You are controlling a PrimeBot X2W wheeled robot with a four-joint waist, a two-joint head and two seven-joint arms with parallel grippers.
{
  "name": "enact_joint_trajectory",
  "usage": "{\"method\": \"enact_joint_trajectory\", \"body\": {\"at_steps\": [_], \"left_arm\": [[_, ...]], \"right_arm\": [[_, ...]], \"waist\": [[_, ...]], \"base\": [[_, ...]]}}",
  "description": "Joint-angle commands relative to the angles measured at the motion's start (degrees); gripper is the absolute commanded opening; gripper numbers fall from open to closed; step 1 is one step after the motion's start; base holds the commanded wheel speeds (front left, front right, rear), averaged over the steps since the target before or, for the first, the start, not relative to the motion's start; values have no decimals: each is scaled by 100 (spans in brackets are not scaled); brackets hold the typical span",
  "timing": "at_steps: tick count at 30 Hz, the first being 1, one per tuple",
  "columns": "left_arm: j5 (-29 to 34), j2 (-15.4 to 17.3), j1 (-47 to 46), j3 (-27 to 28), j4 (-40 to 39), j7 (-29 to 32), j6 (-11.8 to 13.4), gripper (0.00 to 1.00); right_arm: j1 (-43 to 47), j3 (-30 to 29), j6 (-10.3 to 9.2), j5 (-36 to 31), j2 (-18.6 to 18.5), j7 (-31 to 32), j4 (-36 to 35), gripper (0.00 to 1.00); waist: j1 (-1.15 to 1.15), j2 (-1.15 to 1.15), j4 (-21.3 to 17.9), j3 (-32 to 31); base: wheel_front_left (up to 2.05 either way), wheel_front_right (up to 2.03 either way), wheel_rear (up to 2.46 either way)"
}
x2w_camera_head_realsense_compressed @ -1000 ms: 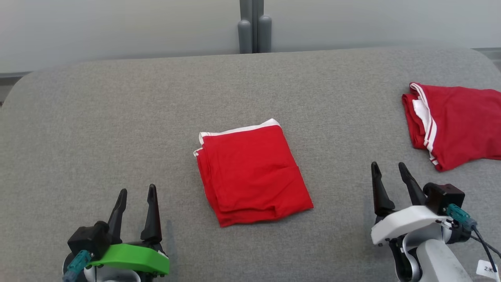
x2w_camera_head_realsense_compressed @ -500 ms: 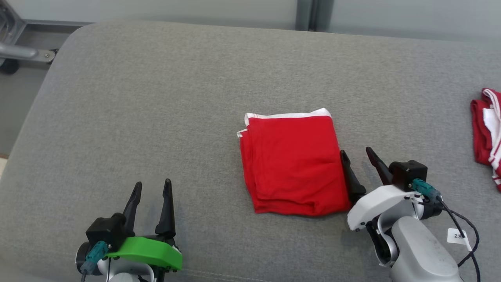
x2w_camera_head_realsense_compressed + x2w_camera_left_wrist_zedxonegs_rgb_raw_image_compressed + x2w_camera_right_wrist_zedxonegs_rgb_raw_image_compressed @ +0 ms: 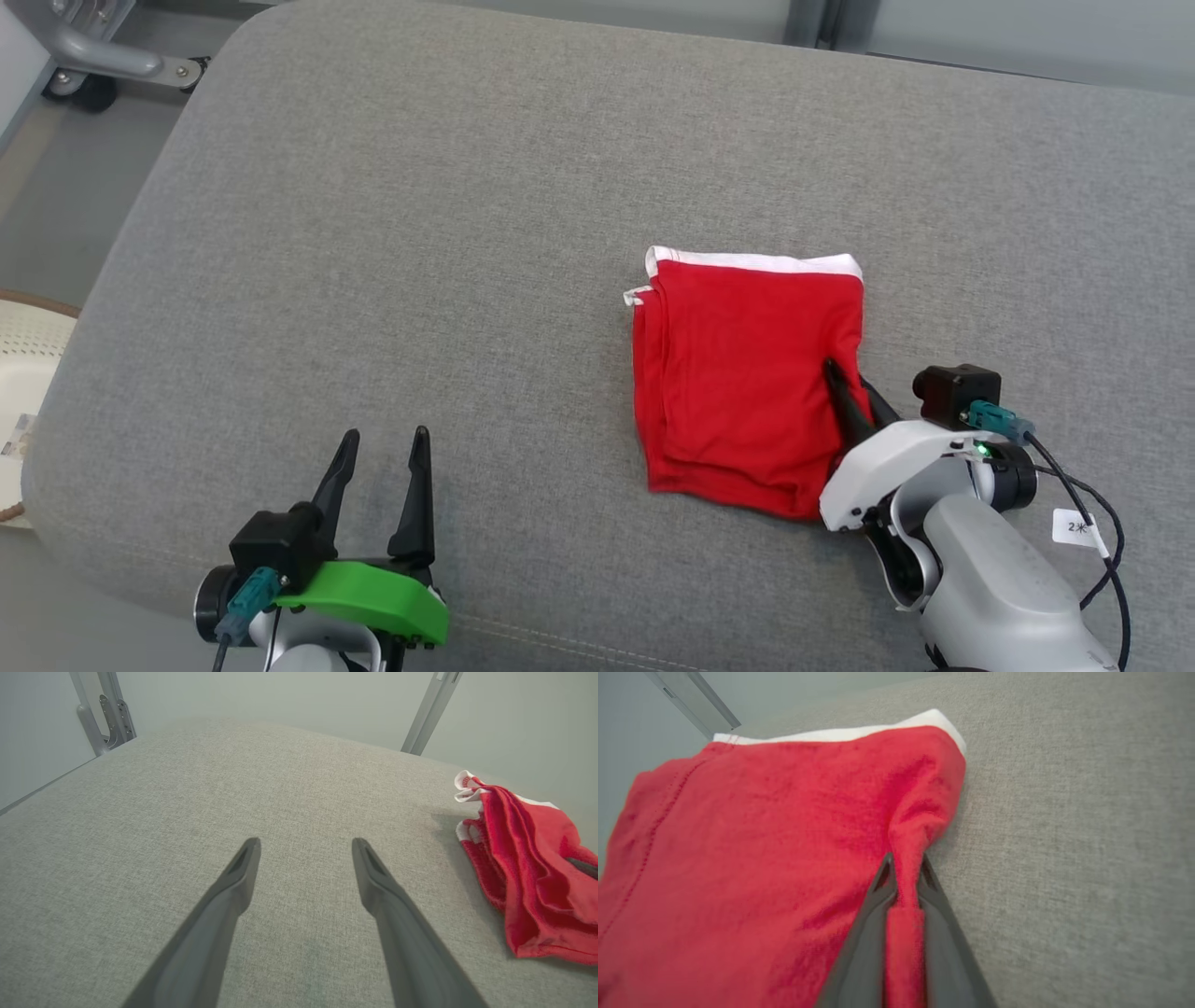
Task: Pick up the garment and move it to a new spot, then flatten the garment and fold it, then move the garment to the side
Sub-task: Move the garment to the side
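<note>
At the lower left of the head view the left gripper [image 3: 386,434] hovers with jaws wide apart over the grey cushion [image 3: 467,233], the folded red garment [image 3: 738,373] lies right of centre, and at the lower right the right gripper [image 3: 845,378] pinches its right edge.

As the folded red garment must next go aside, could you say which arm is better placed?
Right: the right gripper is shut on an edge of the folded red white-trimmed garment; the left gripper hangs open, apart from it.

Bare grey cushion [image 3: 420,233] open left of folded garment [image 3: 738,373], wheeled metal frame [image 3: 103,61] beyond far-left corner
</note>
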Motion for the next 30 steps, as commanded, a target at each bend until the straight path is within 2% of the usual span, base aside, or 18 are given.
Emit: {"method": "enact_joint_trajectory", "body": {"at_steps": [1, 6, 12, 13, 23, 27, 30], "left_arm": [[56, 19, -24, 29, 11, 1, -19, 100], [186, 18, 118, 66, 33, 1, -99, 100], [291, 19, 114, 26, 50, 1, -173, 100], [291, 19, 114, 26, 50, 1, -173, 100], [324, 21, 0, 26, 166, 1, -220, 100], [494, 21, -85, -85, 270, 1, -251, 100], [562, 24, -187, -121, 269, 1, -262, 100]], "right_arm": [[-9, 1, -5, 42, -64, -36, 28, 0], [203, -208, -6, 112, -90, -55, -155, 0], [543, -404, -6, 22, -110, -53, -418, 0], [543, -404, -6, 22, -110, -53, -418, 0], [755, -120, -5, 89, 55, -55, -680, 0], [839, 35, -5, 196, 126, -55, -794, 0], [856, 116, -5, 202, 136, -55, -854, 0]], "waist": [[0, 0, -244, -144], [0, 0, -902, -404], [0, 0, -1989, -579], [0, 0, -1989, -579], [0, 0, -3625, -544], [0, 0, -3968, -458], [0, 0, -4041, -328]], "base": [[0, 0, 0], [0, 0, 0], [0, 0, 0], [0, 0, 0], [0, 0, 0], [0, 0, 0], [0, 0, 0]]}}
